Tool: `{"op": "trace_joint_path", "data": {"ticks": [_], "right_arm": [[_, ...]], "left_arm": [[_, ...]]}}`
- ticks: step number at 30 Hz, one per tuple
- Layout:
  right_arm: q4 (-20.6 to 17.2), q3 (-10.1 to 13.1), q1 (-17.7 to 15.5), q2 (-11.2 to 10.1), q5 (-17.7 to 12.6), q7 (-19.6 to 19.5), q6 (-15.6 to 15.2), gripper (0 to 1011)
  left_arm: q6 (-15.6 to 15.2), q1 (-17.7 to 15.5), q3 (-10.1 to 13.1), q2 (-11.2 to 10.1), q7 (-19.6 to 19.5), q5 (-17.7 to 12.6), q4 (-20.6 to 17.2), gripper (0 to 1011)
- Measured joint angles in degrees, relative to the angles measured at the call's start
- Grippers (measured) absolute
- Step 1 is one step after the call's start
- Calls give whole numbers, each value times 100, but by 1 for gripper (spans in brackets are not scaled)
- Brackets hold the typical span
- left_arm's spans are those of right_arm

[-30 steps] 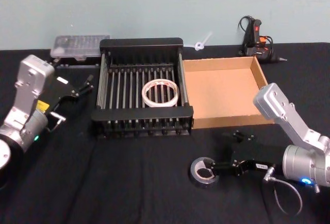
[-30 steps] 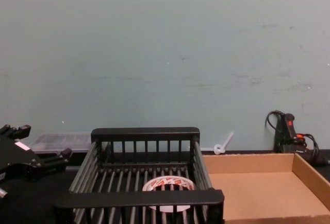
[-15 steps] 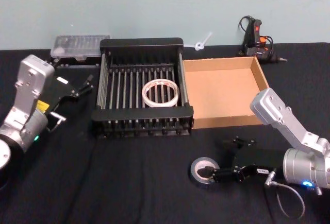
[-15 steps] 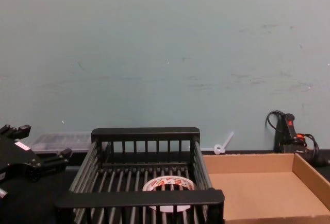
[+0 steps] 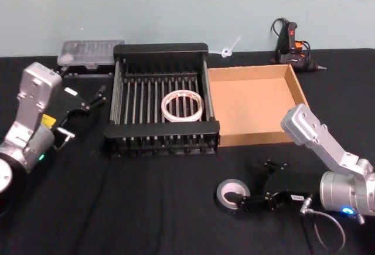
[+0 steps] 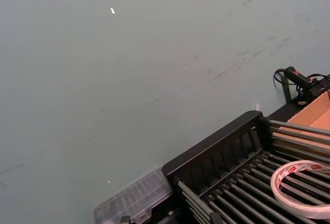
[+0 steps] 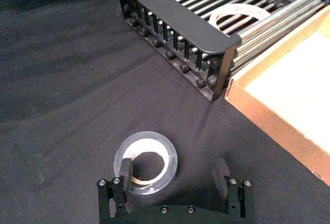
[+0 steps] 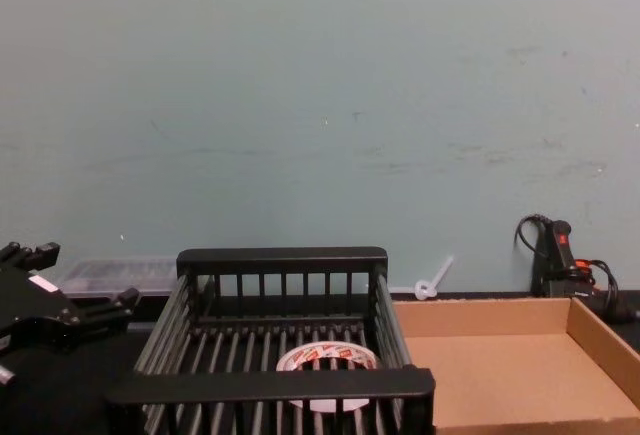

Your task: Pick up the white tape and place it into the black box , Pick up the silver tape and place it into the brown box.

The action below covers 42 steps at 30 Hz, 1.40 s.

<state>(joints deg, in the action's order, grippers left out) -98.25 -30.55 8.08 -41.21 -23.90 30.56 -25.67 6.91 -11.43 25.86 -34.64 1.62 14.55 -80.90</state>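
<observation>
The white tape [image 5: 183,106] lies flat on the barred floor of the black box [image 5: 161,131], also seen in the chest view [image 8: 327,359]. On the black cloth in front of the brown box [image 5: 258,138] lies the silver tape [image 5: 232,193]. My right gripper [image 5: 253,183] is low over it and open. In the right wrist view, one fingertip [image 7: 125,170] rests at the hole's edge of the silver tape [image 7: 146,162], the other outside the roll. My left gripper [image 5: 87,113] is parked open, left of the black box.
A clear plastic case [image 5: 91,53] sits behind the crate's left corner. A glue gun [image 5: 290,44] with its cable stands behind the brown box, and a small white part [image 5: 229,48] lies between the boxes at the wall. Black cloth stretches along the front.
My right gripper has lowered a little and settled over the silver tape, one finger now at its hole. The tape, the white roll and the left arm have not moved.
</observation>
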Motion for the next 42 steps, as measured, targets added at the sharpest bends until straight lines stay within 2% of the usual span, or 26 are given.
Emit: {"op": "trace_joint_path", "data": {"ticks": [17, 42], "right_arm": [[215, -118, 155, 112, 8, 0, -21, 1002], [302, -189, 234, 151, 80, 20, -31, 1002]], "left_arm": [[0, 0, 0, 0, 0, 0, 0, 1001], [0, 0, 0, 0, 0, 0, 0, 1001]]}}
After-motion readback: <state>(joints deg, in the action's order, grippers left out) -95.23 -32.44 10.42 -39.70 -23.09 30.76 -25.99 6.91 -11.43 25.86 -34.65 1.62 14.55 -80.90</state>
